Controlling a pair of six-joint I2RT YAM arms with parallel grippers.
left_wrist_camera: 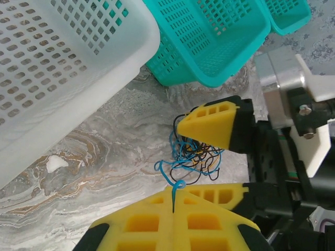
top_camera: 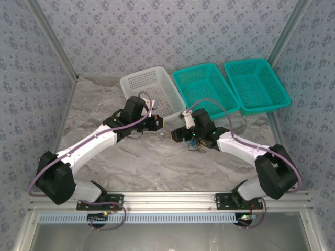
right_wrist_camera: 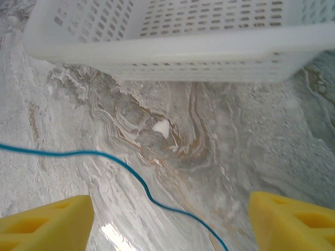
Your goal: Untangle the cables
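The cables [left_wrist_camera: 192, 157] are a small tangle of blue, black and yellow wires on the marble table [left_wrist_camera: 104, 151], also seen in the top view [top_camera: 196, 146] under the right wrist. My left gripper [left_wrist_camera: 172, 192] is shut on a blue cable end that leads up into the tangle; from above it [top_camera: 160, 123] sits just left of the right gripper [top_camera: 177, 134]. The right gripper [right_wrist_camera: 170, 201] is open, its yellow fingers [right_wrist_camera: 49, 222] wide apart. A single blue cable [right_wrist_camera: 131, 175] runs over the table between them, held at its end by my left gripper. The right gripper's fingers [left_wrist_camera: 209, 125] flank the tangle in the left wrist view.
A white basket [top_camera: 151, 93] stands just behind both grippers, close ahead of the right one [right_wrist_camera: 172, 47]. Two teal baskets [top_camera: 204, 88] [top_camera: 256, 83] stand to its right. Patterned walls and frame posts enclose the table. Open marble lies in front of the arms.
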